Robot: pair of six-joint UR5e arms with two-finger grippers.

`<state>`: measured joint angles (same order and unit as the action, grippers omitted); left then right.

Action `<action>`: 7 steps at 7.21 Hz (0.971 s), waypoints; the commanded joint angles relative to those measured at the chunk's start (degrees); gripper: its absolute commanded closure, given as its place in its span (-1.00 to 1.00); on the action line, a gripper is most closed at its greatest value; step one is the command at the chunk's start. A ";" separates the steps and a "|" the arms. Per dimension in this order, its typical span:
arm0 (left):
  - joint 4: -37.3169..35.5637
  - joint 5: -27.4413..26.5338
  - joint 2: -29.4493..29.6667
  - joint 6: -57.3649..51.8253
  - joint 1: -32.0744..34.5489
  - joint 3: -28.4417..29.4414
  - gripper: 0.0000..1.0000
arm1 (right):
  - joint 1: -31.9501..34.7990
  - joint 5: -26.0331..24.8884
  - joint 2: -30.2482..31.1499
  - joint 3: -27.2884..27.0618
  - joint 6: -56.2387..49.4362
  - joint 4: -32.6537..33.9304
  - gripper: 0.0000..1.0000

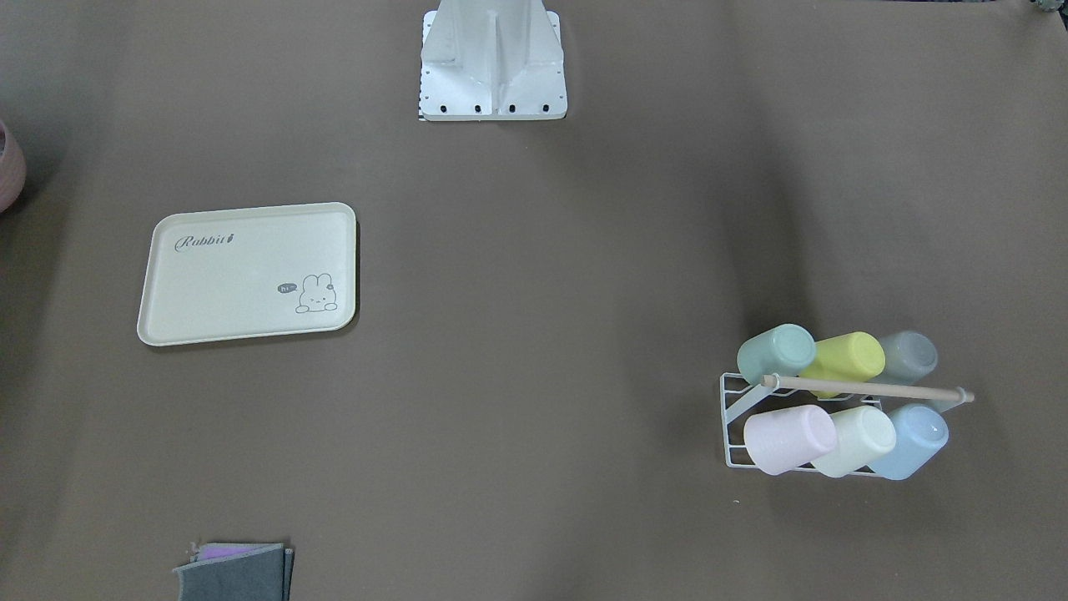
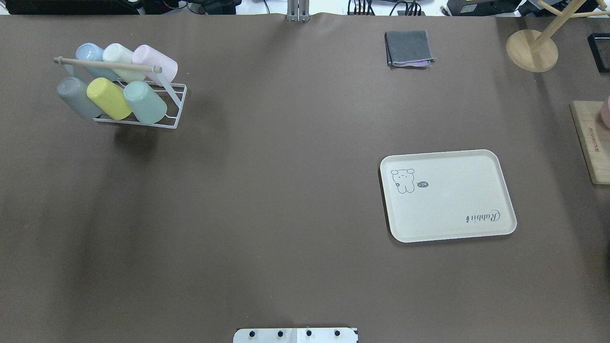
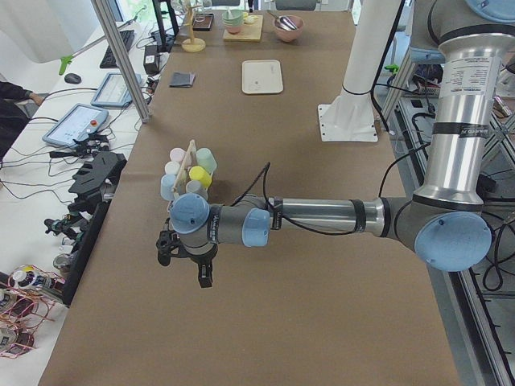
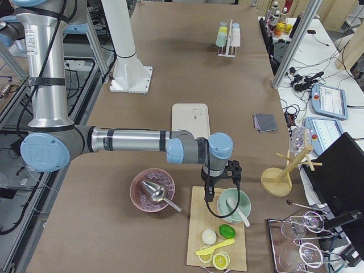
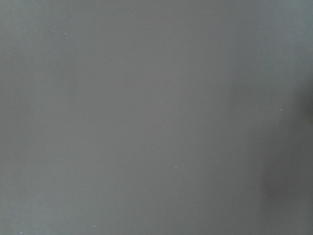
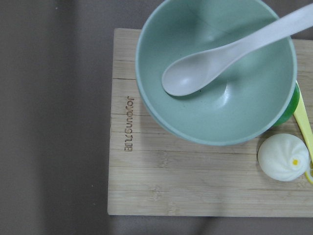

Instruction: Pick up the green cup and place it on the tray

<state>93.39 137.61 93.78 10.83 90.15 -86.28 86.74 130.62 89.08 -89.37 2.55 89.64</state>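
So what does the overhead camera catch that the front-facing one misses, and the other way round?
Only the overhead view shows the round wooden stand and the wooden board at its right edge. The front-facing view shows more of the upright white pedestal. Both show the tray, the green cup on the rack, and the folded grey cloth.

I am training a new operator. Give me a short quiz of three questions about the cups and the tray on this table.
1. True or false: the green cup already stands on the tray.
2. In the green cup's row on the rack, which colour is the middle cup? A yellow, B pink, C blue.
3. How many cups does the rack hold?
Key: 1 false, it is on the rack. 2 A, the yellow cup. 3 six.
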 commanded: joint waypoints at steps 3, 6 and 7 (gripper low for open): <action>-0.23 -0.59 -0.09 0.07 0.30 0.15 -0.97 | 1.76 0.95 1.88 -0.71 -0.35 -0.16 -1.00; -0.32 -0.59 0.43 0.07 0.21 0.58 -0.97 | 2.03 1.30 2.15 -2.03 -0.26 -0.25 -1.00; -0.32 -0.50 0.52 0.16 0.21 0.41 -0.97 | 2.03 1.21 2.24 -2.82 -0.26 -0.25 -1.00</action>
<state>93.09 137.04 94.14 10.92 90.38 -85.80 88.74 131.80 91.22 -91.27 2.28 89.40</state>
